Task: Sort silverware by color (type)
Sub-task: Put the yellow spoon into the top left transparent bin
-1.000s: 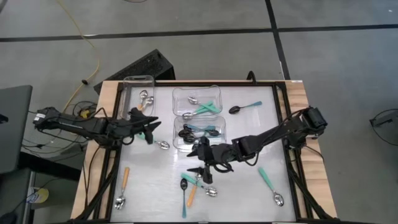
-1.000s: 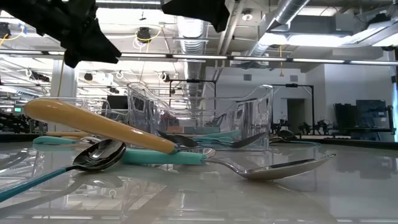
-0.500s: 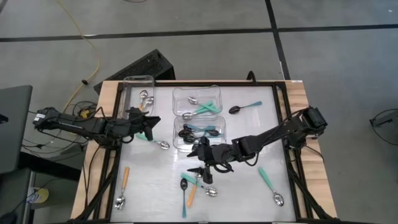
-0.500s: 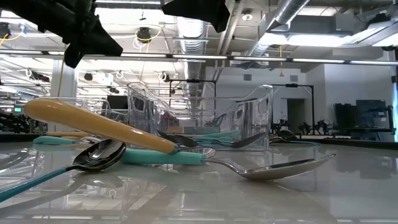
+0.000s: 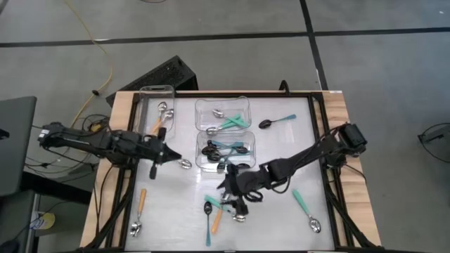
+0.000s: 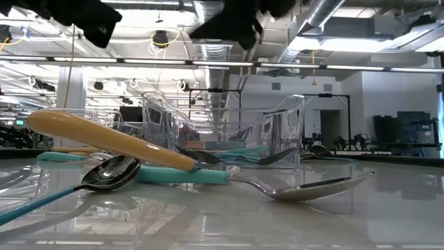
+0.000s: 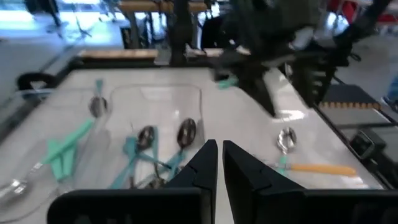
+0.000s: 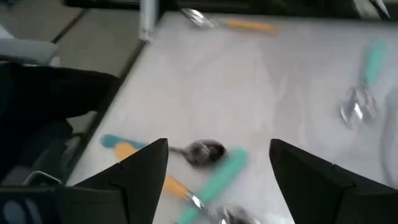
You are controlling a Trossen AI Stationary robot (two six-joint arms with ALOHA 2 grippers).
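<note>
Small spoons with teal or orange handles lie on the white table and in three clear tubs. My right gripper [image 5: 235,191] is open and hangs over a cluster of spoons [image 5: 219,209] near the near edge. In its wrist view its fingers stand either side of a dark-bowled spoon [image 8: 205,151], a teal handle [image 8: 219,175] and an orange handle [image 8: 169,185]. My left gripper [image 5: 167,152] is shut, with nothing between its fingers [image 7: 219,163]. It sits left of a silver-bowled spoon [image 5: 184,164] that lies flat on the table.
The far-left tub [image 5: 156,105] holds two silver spoons, the tub [image 5: 222,116] silver-bowled teal spoons, the tub [image 5: 226,147] black-bowled teal ones. Loose spoons lie at the far right [image 5: 276,122], near right [image 5: 306,211] and near left [image 5: 139,211]. A dark frame borders the table.
My right gripper has moved toward the near edge, from beside the black-spoon tub to above the spoon cluster. My left gripper has moved a little toward the near edge, and its fingers have come together. The spoons have stayed in place.
</note>
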